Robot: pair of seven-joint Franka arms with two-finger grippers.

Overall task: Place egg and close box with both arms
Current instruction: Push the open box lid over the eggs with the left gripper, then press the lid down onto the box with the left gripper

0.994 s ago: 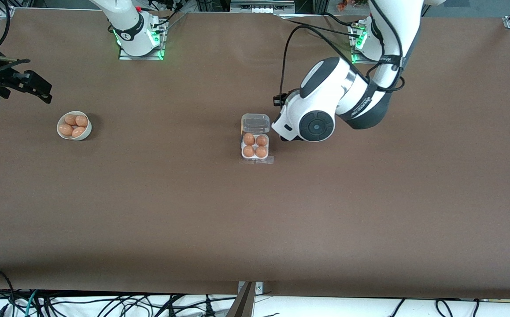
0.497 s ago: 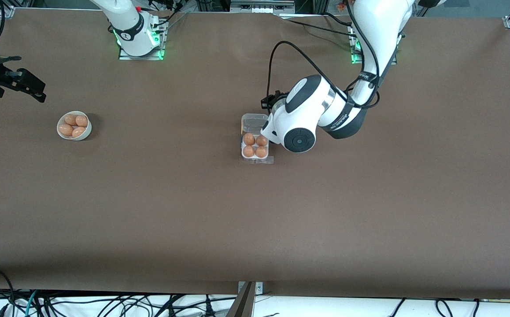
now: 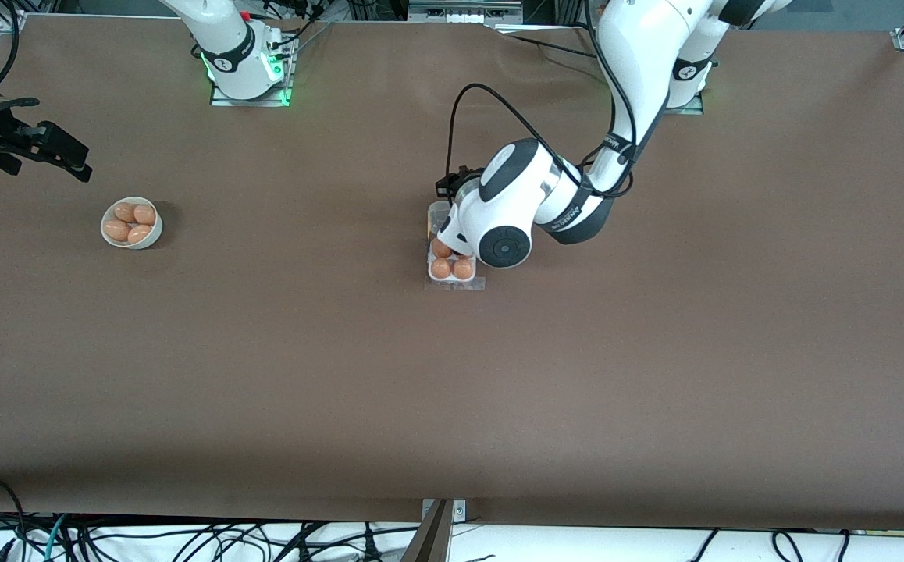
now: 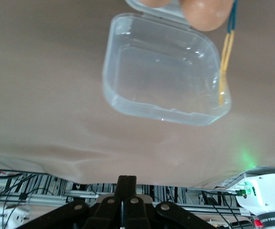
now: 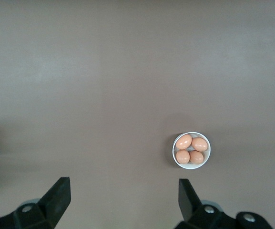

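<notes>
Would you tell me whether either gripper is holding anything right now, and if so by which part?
Nothing is held. The left gripper is shut and empty over the box's open lid; the right gripper is open, up over the table near the bowl.

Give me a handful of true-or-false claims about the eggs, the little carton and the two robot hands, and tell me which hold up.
1. The box's clear lid is shut over the eggs. False: it lies flat open on the table.
2. The left hand has its fingers closed with nothing between them. True.
3. The white bowl is empty. False: it holds four eggs.
4. The right hand is open, up in the air near the bowl at the right arm's end of the table. True.
5. The left hand is gripping the lid. False: it only points at it, apart from it.
</notes>
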